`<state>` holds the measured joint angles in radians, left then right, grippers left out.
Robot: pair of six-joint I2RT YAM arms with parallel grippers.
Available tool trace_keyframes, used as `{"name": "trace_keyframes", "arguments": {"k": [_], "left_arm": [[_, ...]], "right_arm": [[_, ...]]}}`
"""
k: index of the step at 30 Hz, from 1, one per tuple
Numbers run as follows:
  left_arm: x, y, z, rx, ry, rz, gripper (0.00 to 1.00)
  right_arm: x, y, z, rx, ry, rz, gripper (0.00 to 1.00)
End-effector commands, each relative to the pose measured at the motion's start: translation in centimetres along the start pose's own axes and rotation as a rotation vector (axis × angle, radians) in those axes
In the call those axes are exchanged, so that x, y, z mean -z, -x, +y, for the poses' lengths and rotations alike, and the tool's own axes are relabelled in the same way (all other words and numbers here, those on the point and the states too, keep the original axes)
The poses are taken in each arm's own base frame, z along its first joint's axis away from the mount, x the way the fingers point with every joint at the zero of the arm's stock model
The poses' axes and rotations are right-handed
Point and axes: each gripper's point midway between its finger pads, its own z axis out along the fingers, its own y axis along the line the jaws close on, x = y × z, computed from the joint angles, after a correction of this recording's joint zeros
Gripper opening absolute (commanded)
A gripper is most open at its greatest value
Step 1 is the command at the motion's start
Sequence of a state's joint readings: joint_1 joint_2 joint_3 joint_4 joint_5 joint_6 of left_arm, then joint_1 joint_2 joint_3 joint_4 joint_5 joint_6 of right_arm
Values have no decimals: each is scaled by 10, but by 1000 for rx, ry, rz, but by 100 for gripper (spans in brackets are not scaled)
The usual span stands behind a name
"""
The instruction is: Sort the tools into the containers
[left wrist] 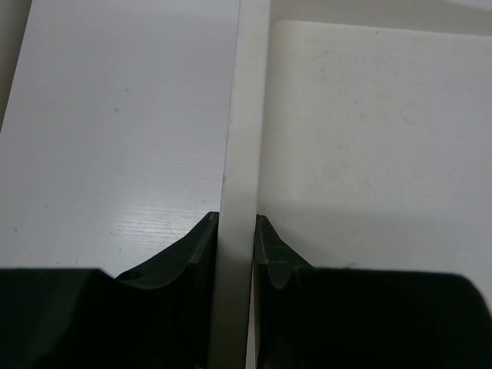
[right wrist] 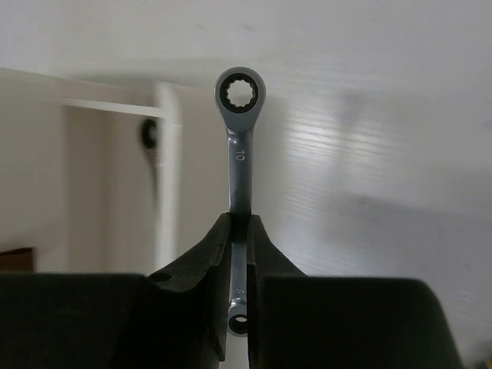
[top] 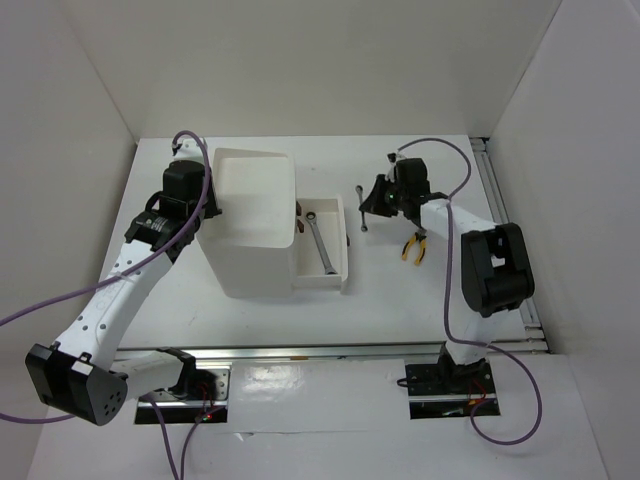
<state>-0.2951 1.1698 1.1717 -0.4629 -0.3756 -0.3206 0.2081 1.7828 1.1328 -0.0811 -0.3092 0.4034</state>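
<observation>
Between the fingers of the right gripper point(right wrist: 240, 224), pinched narrow on the shank: small wrench point(right wrist: 239, 131), held just right of the pulled-out drawer point(top: 320, 283), presumably bound for the second wrench point(top: 321, 247) lying inside. Left gripper point(left wrist: 236, 224) clamped tight on the box point(left wrist: 240, 115) wall, evidently to steady it.

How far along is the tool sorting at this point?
Done: one wrench lies in the open drawer. In hand: the right tool grips a second wrench; the left tool clamps the box wall. Left: the pliers on the table.
</observation>
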Motion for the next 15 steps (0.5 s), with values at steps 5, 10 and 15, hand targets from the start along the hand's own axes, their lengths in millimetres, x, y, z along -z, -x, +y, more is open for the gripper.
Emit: {"name": "trace_keyframes", "arguments": {"k": [5, 10, 15], "left_arm": [[0, -44, -17, 29, -76, 166, 28], [0, -44, -17, 29, -76, 166, 28], [1, -45, -19, 29, -86, 169, 28]], "right_arm": [[37, 39, 121, 124, 298, -169, 0], [33, 23, 150, 159, 261, -162, 14], [30, 10, 144, 162, 208, -163, 79]]}}
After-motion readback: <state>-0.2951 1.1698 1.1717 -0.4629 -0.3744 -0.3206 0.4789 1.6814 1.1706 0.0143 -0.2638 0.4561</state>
